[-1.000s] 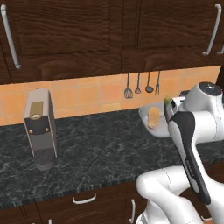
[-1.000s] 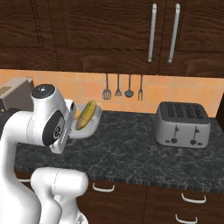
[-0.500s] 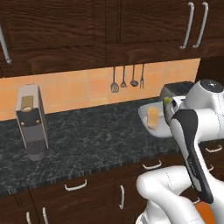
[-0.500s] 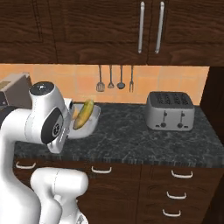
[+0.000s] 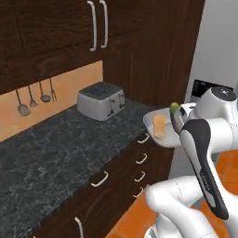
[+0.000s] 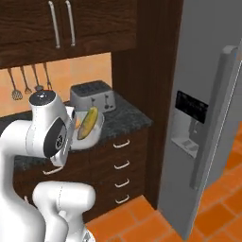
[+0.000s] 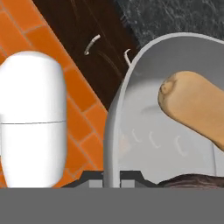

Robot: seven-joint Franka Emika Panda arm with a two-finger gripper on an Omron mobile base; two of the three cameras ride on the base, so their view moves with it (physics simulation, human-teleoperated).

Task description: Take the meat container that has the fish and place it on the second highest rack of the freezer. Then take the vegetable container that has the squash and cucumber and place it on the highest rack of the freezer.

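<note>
At the pincer (image 7: 112, 177), in the hand view: closed narrow on the near rim of the vegetable container (image 7: 131, 131), a pale grey bowl, one dark tip on each side of the wall. Inside it, a tan squash (image 7: 197, 109) with its long axis running from mid-bowl toward the right edge of the view; a dark sliver at the bottom, perhaps the cucumber, too cut off to tell. Beyond the rim, dark drawer fronts (image 7: 87, 52) and orange floor tiles (image 7: 26, 26).

In the left base view: vegetable container (image 5: 155, 123) held in the air just off the front edge of the counter (image 5: 56, 148), near its end corner, with the squash (image 5: 159, 126) upright and the cucumber (image 5: 175, 116) leaning beside it against the wrist. Toaster (image 5: 100, 100) back on the counter, well apart. Grey freezer (image 5: 214, 46) behind the arm.

In the right base view: vegetable container (image 6: 92, 130) tilted, contents leaning up along its wall. Freezer (image 6: 208, 118) to the right of it, well apart, past the counter's end corner (image 6: 137, 120) and a tall dark wood panel (image 6: 151, 71), so probably a carry rightward ahead. Racks hidden; door open or shut, impossible to tell. Dark dispenser panel (image 6: 191, 106) on the door, with no readable writing or brand anywhere.
</note>
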